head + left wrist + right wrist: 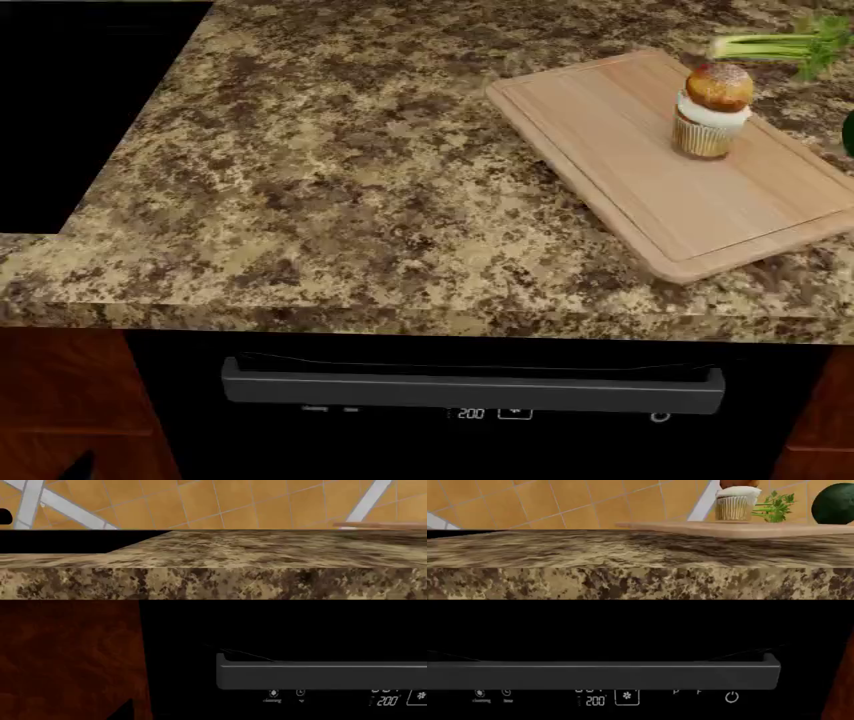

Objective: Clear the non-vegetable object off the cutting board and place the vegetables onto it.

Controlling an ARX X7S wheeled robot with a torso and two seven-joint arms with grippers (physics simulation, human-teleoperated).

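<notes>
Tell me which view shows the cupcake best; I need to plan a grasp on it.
The head view: the cupcake shows whole, upright on the board, near the celery. The right wrist view sees it side-on, its top cropped. The left wrist view shows none of it.

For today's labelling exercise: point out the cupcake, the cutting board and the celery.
cupcake (714,108), head view, on its white frosting band.
cutting board (627,150), head view, on its bare wood.
celery (761,46), head view, on its pale stalk.
</notes>
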